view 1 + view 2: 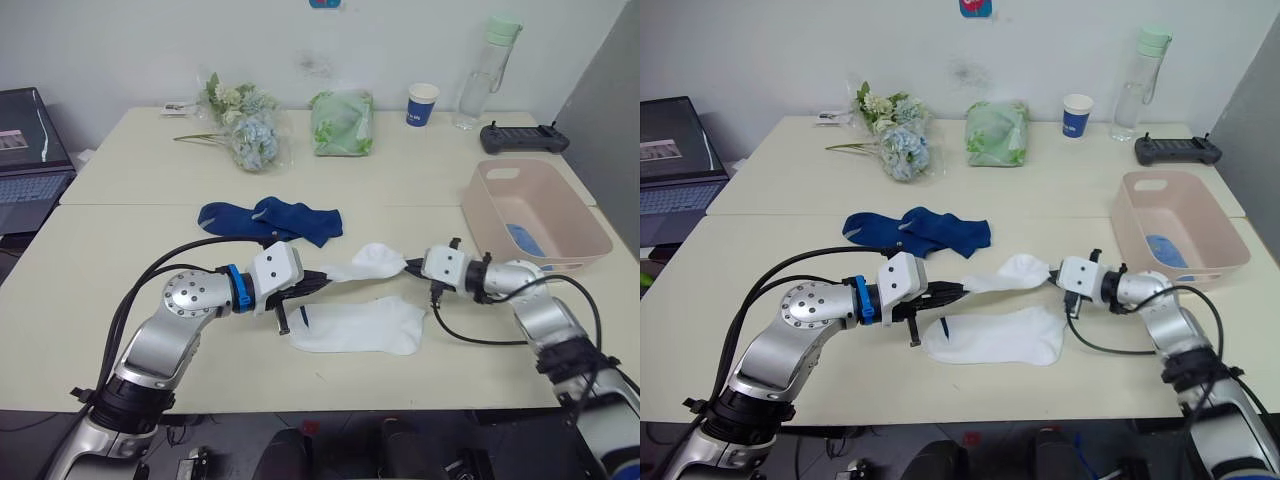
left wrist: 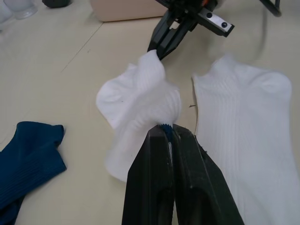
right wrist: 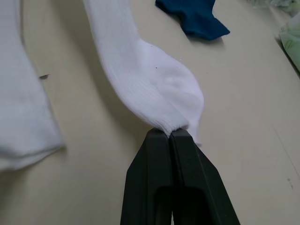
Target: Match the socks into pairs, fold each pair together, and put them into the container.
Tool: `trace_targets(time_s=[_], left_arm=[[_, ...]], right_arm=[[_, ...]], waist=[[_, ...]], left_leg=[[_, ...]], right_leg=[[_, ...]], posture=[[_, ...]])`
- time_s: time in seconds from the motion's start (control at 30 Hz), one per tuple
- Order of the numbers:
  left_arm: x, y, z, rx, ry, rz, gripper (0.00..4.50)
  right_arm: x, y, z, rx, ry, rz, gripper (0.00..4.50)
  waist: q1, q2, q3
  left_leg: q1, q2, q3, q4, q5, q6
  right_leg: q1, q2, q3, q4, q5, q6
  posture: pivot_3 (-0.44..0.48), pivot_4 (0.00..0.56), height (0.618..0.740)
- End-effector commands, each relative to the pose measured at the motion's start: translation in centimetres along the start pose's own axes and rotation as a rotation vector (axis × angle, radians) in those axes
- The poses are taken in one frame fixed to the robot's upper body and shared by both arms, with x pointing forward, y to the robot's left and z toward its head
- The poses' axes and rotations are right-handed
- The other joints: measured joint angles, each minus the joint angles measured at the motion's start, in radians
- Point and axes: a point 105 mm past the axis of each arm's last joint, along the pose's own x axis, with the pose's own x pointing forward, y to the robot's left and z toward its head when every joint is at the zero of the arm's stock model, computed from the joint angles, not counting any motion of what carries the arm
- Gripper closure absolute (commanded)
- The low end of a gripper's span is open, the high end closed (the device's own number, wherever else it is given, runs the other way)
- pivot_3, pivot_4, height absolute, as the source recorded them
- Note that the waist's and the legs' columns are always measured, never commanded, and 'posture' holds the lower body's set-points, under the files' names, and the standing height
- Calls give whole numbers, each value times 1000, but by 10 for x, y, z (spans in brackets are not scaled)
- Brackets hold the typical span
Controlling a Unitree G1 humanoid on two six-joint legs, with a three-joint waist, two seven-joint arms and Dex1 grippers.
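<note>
A white sock hangs stretched between my two grippers just above the table. My left gripper is shut on one end of it, and my right gripper is shut on the other end. A second white sock lies flat on the table just in front of the held one. Two navy blue socks lie side by side behind my left arm. The pale pink container stands at the right, with a light blue sock inside it.
At the back of the table stand a bunch of flowers, a green plastic bag, a blue-and-white paper cup and a clear bottle. A black controller lies behind the container. A laptop sits off the table's left side.
</note>
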Motion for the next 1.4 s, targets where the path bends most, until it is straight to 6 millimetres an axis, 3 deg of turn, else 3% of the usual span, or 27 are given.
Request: trace_targets(time_s=[0.03, 0.33, 0.47, 0.8, 0.97, 1.03, 1.17, 1.4], left_arm=[[-4, 5, 14, 25, -72, 20, 4500], [-20, 7, 21, -76, -91, -41, 4500], [-25, 3, 14, -88, -60, -57, 4500], [-27, 0, 20, -147, -81, -57, 4500], [-43, -13, 31, -320, -83, -140, 4500], [-56, -22, 27, -418, -41, -192, 4500], [-71, -36, 17, -524, 41, -247, 4500], [-69, -55, -5, -674, 76, -219, 4500]], right_arm=[[-22, -11, 26, -49, -40, -40, 4481], [-53, -10, 57, -28, -10, -24, 4481], [-56, -4, 61, -6, 7, -1, 4481], [-60, -1, 68, 40, 21, 47, 4481], [-75, 14, 85, 133, 7, 223, 4481], [-83, 32, 97, 209, -10, 363, 4481], [-84, 48, 110, 303, -36, 468, 4481], [-74, 62, 96, 366, 2, 495, 4481]], waist=[[1, 0, 0], [-1, 0, 0], [0, 0, 0], [1, -1, 0], [0, -1, 1], [-2, -1, 2], [-1, -1, 2], [2, -1, 2]], left_leg=[[0, 0, 0, 0, 0, 0], [1, 0, -1, 0, 0, 0], [0, 0, -1, 0, 0, 0], [0, 0, -1, 0, 0, 0], [0, 1, -2, 0, 0, 0], [0, 1, -2, 0, 0, 0], [1, 1, -4, -1, 0, 1], [1, 1, -4, -1, 0, 1]], right_leg=[[0, 0, 0, 0, 0, 0], [0, 1, -1, 0, 0, 0], [1, 1, -1, 0, 0, 0], [1, 1, -1, 0, 0, 0], [1, 1, -2, -1, 0, 0], [1, 1, -2, 0, 0, 0], [2, 1, -4, -1, -1, -1], [3, 0, -4, -3, -1, -1]], posture=[[0, 150, 740], [0, 150, 740], [0, 150, 740], [0, 150, 740], [0, 150, 740], [0, 150, 740], [0, 150, 740], [0, 150, 740]])
